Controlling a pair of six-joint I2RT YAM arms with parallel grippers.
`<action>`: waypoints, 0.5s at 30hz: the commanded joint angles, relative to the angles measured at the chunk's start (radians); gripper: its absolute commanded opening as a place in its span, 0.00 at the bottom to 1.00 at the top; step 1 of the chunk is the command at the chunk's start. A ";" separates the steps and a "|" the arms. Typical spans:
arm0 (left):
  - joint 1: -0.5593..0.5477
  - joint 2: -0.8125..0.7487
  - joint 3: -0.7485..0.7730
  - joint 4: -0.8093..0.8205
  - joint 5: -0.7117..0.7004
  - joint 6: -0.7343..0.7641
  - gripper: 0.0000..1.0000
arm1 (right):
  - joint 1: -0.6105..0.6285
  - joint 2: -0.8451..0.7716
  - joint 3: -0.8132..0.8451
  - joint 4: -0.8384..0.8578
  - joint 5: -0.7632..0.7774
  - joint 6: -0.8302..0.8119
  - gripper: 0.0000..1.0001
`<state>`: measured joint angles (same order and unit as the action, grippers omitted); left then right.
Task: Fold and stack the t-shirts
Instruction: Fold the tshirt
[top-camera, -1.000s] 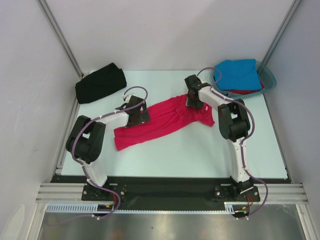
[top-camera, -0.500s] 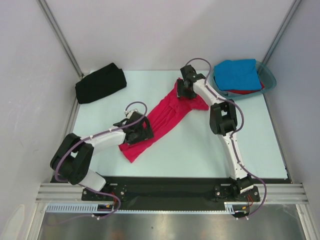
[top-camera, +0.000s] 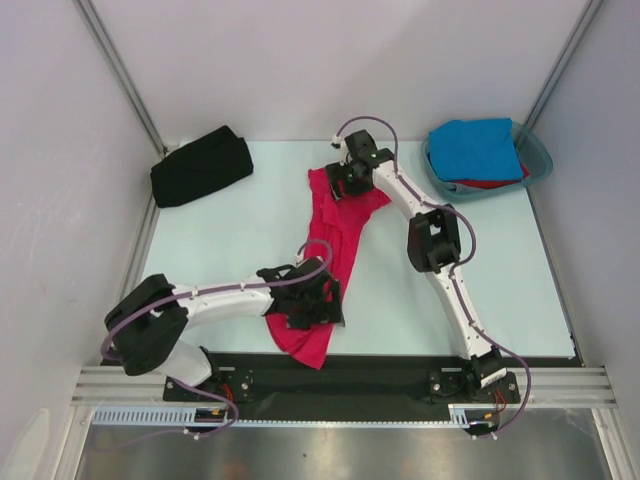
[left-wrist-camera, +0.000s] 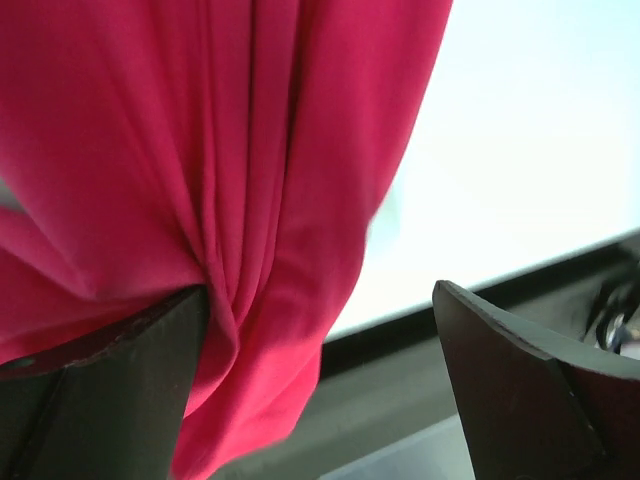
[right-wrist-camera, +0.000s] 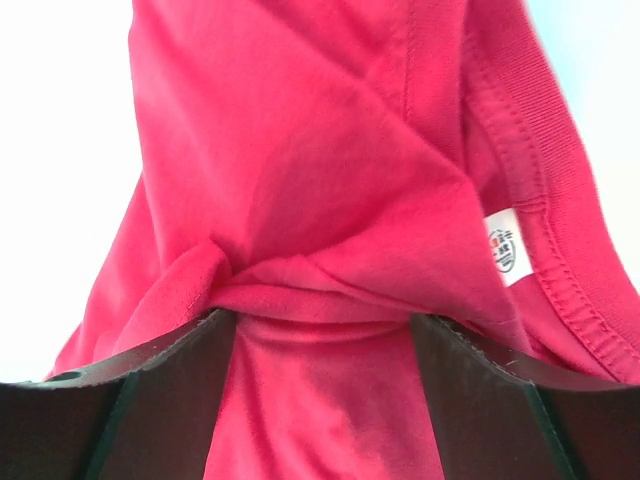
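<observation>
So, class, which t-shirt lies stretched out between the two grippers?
The crimson-pink t-shirt, a long strip across the table. The black one lies folded at the far left corner; the blue one sits on the red one in the tub.

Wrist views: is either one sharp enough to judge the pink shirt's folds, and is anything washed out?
Right wrist view: crisp, with sharp collar stitching and a small white neck label on the crimson-pink soft cloth t-shirt; the pale table blows out white. Left wrist view: softer, folds blurred, table glaring. Top view: even light, soft shadows.
</observation>
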<state>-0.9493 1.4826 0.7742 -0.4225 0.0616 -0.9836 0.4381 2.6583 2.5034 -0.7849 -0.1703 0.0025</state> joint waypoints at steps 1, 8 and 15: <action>-0.091 -0.047 -0.058 -0.185 0.156 -0.151 1.00 | 0.007 0.071 0.113 0.024 -0.009 -0.093 0.79; -0.134 -0.172 0.018 -0.284 0.018 -0.158 1.00 | -0.019 0.065 0.109 0.090 0.003 -0.078 0.80; -0.111 -0.137 0.423 -0.545 -0.565 0.084 1.00 | -0.045 -0.302 -0.255 0.305 0.169 -0.036 0.80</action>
<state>-1.0733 1.3388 1.0176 -0.8555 -0.1612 -1.0260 0.4267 2.5675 2.3463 -0.6453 -0.1097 -0.0517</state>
